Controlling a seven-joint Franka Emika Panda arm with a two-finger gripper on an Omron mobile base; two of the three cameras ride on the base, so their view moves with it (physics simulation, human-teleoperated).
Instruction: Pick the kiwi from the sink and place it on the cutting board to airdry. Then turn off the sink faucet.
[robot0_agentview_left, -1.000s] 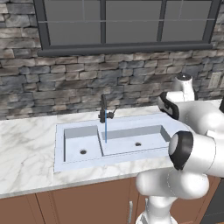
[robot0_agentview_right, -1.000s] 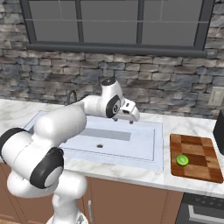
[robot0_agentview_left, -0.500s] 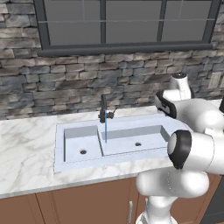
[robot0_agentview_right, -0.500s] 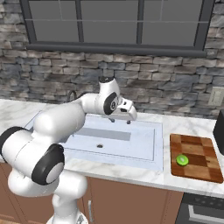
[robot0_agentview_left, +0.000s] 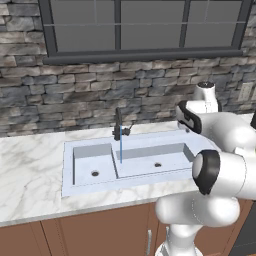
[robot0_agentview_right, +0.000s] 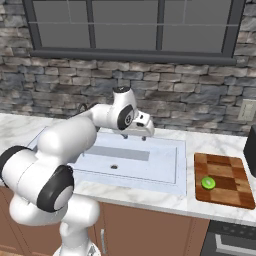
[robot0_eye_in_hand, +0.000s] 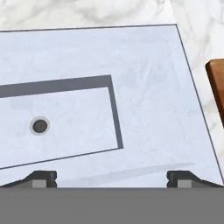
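The kiwi (robot0_agentview_right: 208, 183) lies on the checkered cutting board (robot0_agentview_right: 225, 170) at the right of the counter, free of the gripper. My gripper (robot0_agentview_right: 134, 136) hovers open and empty above the far right rim of the sink (robot0_agentview_right: 165, 175), well left of the board. In the hand view the fingertips (robot0_eye_in_hand: 42, 178) stand wide apart over the larger basin's right end, whose drain (robot0_eye_in_hand: 40, 126) shows, and the board's edge (robot0_eye_in_hand: 216, 83) peeks in at the right. The dark faucet (robot0_agentview_left: 119, 125) stands behind the sink (robot0_agentview_left: 150, 177), with a thin blue water stream (robot0_agentview_left: 121, 149) running from it.
A stone wall and a window rise behind the marble counter (robot0_agentview_left: 30, 170). A wall outlet (robot0_agentview_right: 246, 110) and a dark appliance (robot0_agentview_right: 250, 147) stand beyond the board at the far right. Wooden cabinets (robot0_agentview_right: 150, 230) run below.
The hand has drifted a little to the left over the sink, further from the cutting board. The kiwi stays on the board and the water keeps running.
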